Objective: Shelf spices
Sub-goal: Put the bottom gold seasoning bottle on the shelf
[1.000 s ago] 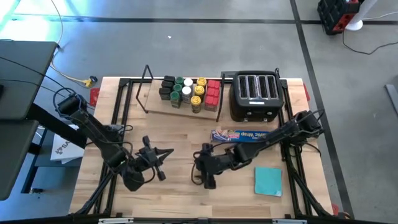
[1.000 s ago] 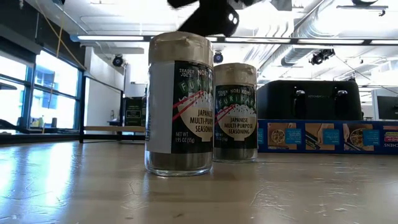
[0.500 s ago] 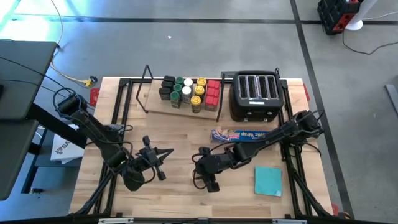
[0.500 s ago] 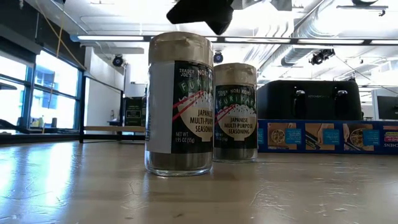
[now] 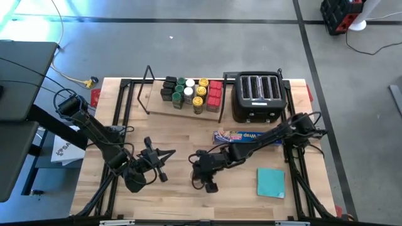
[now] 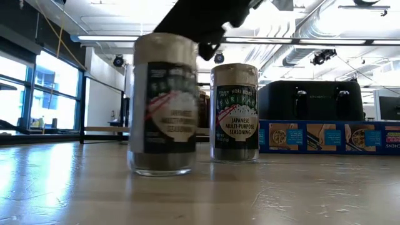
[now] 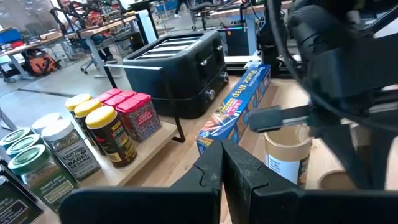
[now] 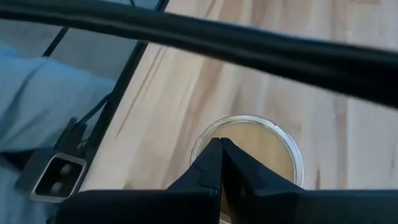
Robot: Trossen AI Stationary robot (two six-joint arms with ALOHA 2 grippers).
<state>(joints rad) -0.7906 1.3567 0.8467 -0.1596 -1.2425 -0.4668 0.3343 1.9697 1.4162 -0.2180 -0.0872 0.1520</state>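
Note:
Two spice jars with tan lids and dark labels stand on the table. The near jar [image 6: 164, 103] is blurred; the other jar [image 6: 234, 112] stands behind it to the right. My right gripper [image 6: 187, 26] is shut and sits on top of the near jar; its wrist view looks down past its tips [image 8: 221, 142] onto the lid. My left gripper [image 5: 160, 166] hangs shut left of the jars, touching nothing. The shelf [image 5: 157, 103] at the far edge carries many spices [image 5: 191, 93]. My right gripper lies with its shut fingers [image 7: 277, 117] across the top of the near jar's tan lid [image 8: 264, 155], coming from above and slanting in from the table's right. It holds nothing between the fingers. The jar stands upright with its base on the table.
A black toaster [image 5: 257, 97] stands at the far right beside the shelf. A long blue wrap box [image 5: 242, 137] lies in front of it, behind the jars. A teal square pad [image 5: 271, 182] lies near the right front. Bare wood lies between the jars and the shelf.
My right gripper has shut from wide open, come down onto the near jar's lid and moved toward the table's left edge. The near jar has slid left along the table, staying upright. The other jar has stayed put.

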